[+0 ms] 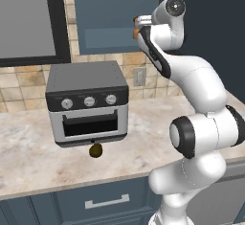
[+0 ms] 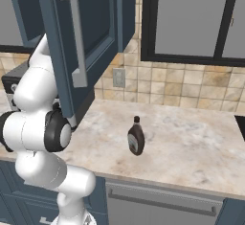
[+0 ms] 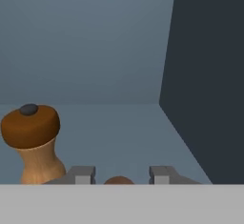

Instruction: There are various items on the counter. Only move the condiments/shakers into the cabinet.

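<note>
Two wooden shakers are showing up inside the cabinet [image 3: 95, 51] in the hand view: one with a brown top [image 3: 31, 139] is standing upright on the shelf floor [image 3: 124, 132] to the left of the hand [image 3: 121, 175], and the rounded brown top of a second shaker [image 3: 118, 180] is sitting right between the two fingertips [image 3: 81, 174]. The hand is sitting open with its fingers on either side of that second shaker, though most of the shaker is hidden at the bottom of the view. In the left base view the arm [image 1: 201, 95] is reaching up high toward the blue-grey cabinet, with a bit of tan wood [image 1: 137, 28] showing at the wrist. Down on the worktop [image 1: 143, 133], a small round brown-green fruit [image 1: 95, 150] is lying just in front of the grey toaster oven [image 1: 87, 102]. In the right base view the dark syrup bottle [image 2: 136, 136] is standing upright on the worktop, well apart from the arm, and the open cabinet door [image 2: 81, 32] is hanging out above the arm.
</note>
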